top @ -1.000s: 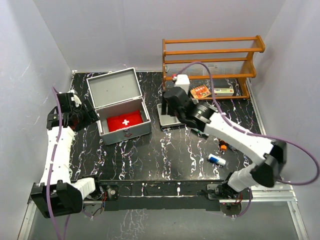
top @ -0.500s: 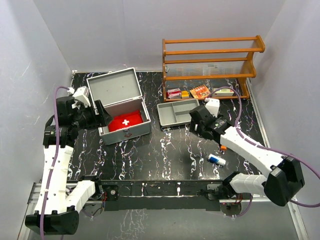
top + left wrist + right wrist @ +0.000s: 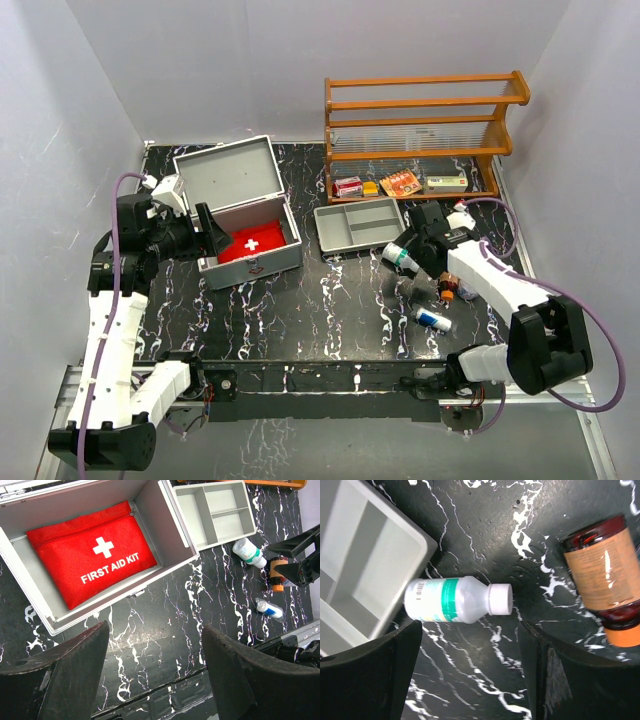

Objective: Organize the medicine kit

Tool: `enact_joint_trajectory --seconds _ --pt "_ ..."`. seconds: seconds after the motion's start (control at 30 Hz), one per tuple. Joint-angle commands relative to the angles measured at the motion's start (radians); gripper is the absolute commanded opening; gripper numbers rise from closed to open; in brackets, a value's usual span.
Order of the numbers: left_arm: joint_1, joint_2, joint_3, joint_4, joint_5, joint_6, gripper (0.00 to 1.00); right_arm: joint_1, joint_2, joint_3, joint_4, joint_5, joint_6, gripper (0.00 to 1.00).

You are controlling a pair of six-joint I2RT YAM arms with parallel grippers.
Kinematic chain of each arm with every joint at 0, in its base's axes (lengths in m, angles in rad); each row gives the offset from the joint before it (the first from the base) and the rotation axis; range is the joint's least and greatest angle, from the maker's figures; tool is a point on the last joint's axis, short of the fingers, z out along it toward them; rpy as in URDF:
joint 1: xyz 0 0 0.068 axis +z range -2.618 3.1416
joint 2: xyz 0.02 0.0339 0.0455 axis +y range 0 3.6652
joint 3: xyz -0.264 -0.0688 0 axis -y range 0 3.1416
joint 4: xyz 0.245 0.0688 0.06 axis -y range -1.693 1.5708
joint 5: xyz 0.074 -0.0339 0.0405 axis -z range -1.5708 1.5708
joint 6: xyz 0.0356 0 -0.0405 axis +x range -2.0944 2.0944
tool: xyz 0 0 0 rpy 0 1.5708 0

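The right gripper hangs with its jaws spread wide, gripping nothing. It is directly over a white bottle with a green band, which lies on its side on the table just off the near right corner of the grey tray. Three bottles lie loose toward the table's right edge: that white one, a brown bottle with an orange label and cap just beside it, and a small white-and-blue bottle nearer the front edge. The tray, one of two containers, is split by dividers into several compartments. Beyond it, in the far right corner, stands one wooden rack with four small packs in a row on its lowest shelf. The left gripper is likewise spread open and holds nothing, poised by the near left corner of the medicine kit. The kit sits in the far left part of the table with its lid raised upright. It holds one thing, a flat red pouch with a white cross, marked FIRST AID KIT.
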Motion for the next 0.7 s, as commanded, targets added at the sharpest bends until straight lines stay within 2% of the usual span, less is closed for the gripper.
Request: enact_joint_trajectory --seconds 0.0,0.2,0.33,0.67 --pt "-0.005 -0.007 -0.016 0.015 0.011 0.002 0.73 -0.015 0.015 0.036 0.049 -0.027 0.327 0.73" --pt "-0.005 -0.006 -0.029 0.016 -0.014 0.002 0.74 -0.015 0.077 0.073 -0.032 -0.002 0.55 0.74" --pt "-0.005 -0.003 -0.033 0.018 -0.02 0.0 0.74 -0.015 0.106 0.065 -0.039 0.012 0.632 0.74" --pt "-0.005 0.006 -0.039 0.023 -0.031 0.0 0.74 -0.018 0.191 0.066 -0.036 0.039 0.614 0.68"
